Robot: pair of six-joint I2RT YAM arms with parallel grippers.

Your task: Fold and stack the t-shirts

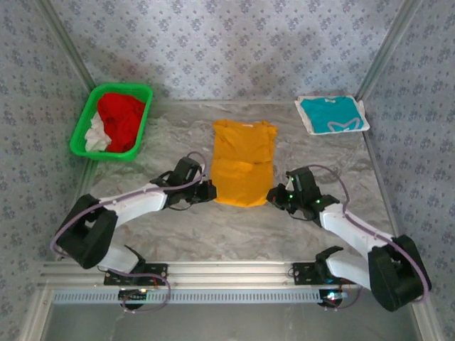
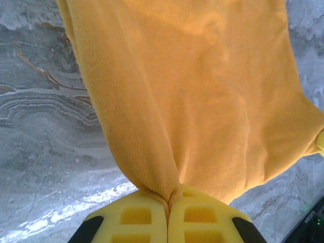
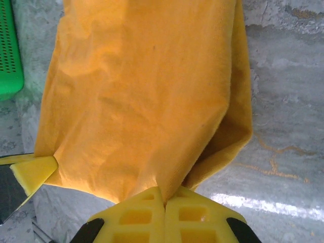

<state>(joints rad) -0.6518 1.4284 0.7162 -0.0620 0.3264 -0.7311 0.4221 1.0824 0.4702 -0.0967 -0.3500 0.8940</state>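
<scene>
A yellow-orange t-shirt (image 1: pixel 243 162) lies lengthwise in the middle of the marbled table, sleeves folded in, plain side up. My left gripper (image 1: pixel 211 190) is shut on its near left corner, the cloth (image 2: pixel 202 91) pinched between the yellow fingertips (image 2: pixel 136 215). At the near right corner my right gripper (image 1: pixel 273 195) is shut on the hem, and the shirt (image 3: pixel 136 91) stretches away from its fingertips (image 3: pixel 197 215). A teal t-shirt (image 1: pixel 331 114) with a white mark lies folded at the back right of the table.
A green plastic basket (image 1: pixel 84 129) stands at the back left with red and white cloth in it; its edge (image 3: pixel 9 55) appears in the right wrist view. Patterned walls close in the back and sides. A metal rail (image 1: pixel 227 273) runs along the near edge.
</scene>
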